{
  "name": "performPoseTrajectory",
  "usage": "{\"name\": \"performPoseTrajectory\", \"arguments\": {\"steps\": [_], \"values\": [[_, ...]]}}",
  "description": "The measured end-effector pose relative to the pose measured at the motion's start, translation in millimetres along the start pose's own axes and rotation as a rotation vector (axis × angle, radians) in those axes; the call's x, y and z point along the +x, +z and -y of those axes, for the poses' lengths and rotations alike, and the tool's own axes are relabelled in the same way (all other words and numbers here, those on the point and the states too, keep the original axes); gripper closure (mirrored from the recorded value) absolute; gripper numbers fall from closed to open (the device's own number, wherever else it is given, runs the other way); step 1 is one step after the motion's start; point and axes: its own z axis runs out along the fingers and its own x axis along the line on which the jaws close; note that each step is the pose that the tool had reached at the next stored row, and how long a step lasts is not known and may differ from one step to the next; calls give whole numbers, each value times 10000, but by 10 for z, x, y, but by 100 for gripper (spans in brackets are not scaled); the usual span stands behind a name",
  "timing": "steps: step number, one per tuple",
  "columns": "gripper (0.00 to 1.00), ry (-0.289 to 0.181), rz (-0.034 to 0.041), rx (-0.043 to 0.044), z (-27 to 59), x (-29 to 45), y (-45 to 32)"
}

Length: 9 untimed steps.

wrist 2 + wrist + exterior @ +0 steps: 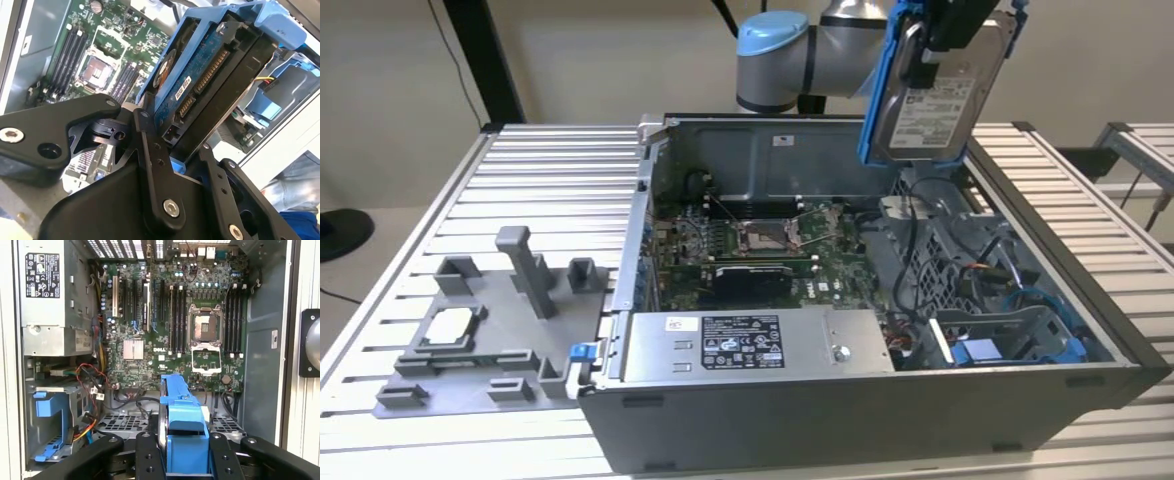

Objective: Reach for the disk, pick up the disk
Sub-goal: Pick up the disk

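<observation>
The disk (pixel 937 105) hangs on edge above the back right corner of the open computer case (pixel 854 420), its white label facing the camera and a blue rail (pixel 881 90) along its side. My gripper (pixel 955 35) is shut on its upper end. In the second wrist view the disk (pixel 200 85) shows its connector edge between the black fingers (pixel 150 150) of the gripper (pixel 182 150). The first wrist view has the blue-railed disk (pixel 182 415) clamped in the gripper (pixel 184 455), well above the motherboard (pixel 175 325).
Inside the case lie the motherboard (pixel 754 240), a grey power supply (pixel 747 345) at the front and a blue bracket (pixel 1014 345) in the drive bay. A grey fixture (pixel 480 330) holding a small square chip (pixel 451 325) sits on the slatted table (pixel 560 180) at the exterior view's left.
</observation>
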Motion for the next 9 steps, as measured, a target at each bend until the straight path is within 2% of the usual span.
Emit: {"name": "performPoseTrajectory", "arguments": {"steps": [9], "values": [[100, 0, 1, -2, 2, 93, 0]]}}
